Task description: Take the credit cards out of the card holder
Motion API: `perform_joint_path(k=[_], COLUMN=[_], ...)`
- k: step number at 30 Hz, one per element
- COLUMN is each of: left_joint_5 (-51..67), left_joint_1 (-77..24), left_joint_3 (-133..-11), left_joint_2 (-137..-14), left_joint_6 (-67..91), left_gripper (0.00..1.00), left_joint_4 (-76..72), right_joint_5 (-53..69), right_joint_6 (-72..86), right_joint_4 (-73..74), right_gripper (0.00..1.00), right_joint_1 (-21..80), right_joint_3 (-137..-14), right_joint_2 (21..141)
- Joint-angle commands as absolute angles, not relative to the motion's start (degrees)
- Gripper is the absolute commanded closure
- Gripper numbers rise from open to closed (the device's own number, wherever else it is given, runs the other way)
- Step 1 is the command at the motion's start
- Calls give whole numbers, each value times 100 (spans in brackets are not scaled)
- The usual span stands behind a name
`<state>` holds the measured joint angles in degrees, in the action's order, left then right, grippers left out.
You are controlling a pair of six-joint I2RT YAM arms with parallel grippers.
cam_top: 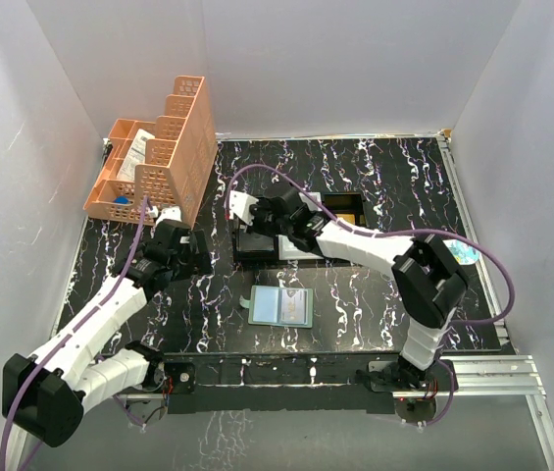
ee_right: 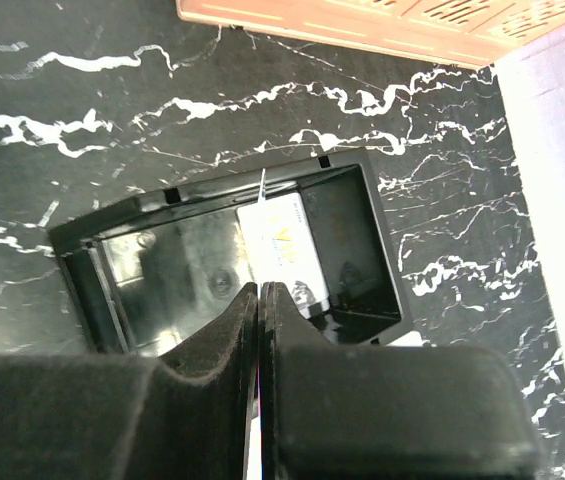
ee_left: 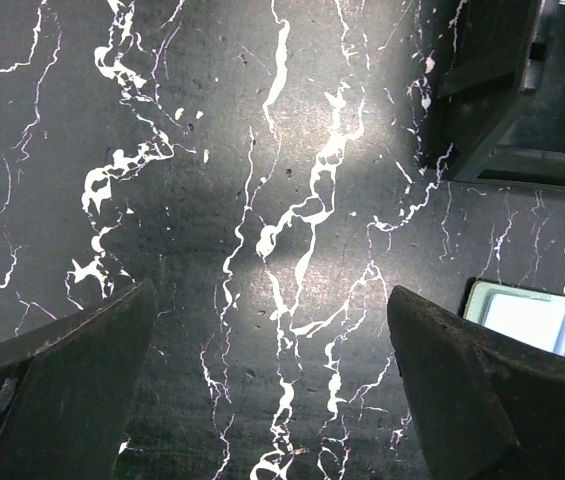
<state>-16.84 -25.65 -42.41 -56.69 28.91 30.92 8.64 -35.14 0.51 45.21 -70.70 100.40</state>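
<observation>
The card holder lies open on the black marble table, its pale blue-grey inside facing up; its corner shows in the left wrist view. My left gripper is open and empty over bare table, left of the holder. My right gripper hangs over the black tray. Its jaws are pressed together on a thin credit card seen edge-on. Another white credit card with yellow print lies in the tray's compartment below.
An orange lattice organiser stands at the back left, its base visible in the right wrist view. The tray's wall is at the upper right of the left wrist view. White walls enclose the table.
</observation>
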Motion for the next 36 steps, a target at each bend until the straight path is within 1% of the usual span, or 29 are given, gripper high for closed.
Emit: perform_joint_path(k=[1, 10, 23, 28, 31, 36], left_joint_5=[-1936, -1995, -2013, -2193, -2090, -2023], left_joint_1=[-2540, -2540, -2540, -2540, -2540, -2540], left_joint_3=[-4497, -4507, -4500, -4545, -4457, -4398], left_joint_2=[-5792, -5850, -5703, -5583, -5363, -5121], left_joint_6=[2839, 2813, 2822, 2815, 2864, 2891], left_gripper=[1, 1, 1, 1, 1, 1], left_joint_4=[3347, 3231, 3262, 3361, 3324, 3332], right_joint_5=[573, 353, -69, -233, -234, -214], right_joint_6=[-4506, -5186, -5802, -5634, -5660, -5672], right_joint_4=[53, 368, 346, 25, -38, -108], right_gripper=[100, 100, 100, 100, 100, 91], right_joint_1=[4526, 4518, 4496, 4499, 4493, 4500], right_joint_3=[-7564, -8171, -8698, -8630, -8574, -8496], right_joint_2=[10375, 11091, 11843, 12040, 12107, 12164])
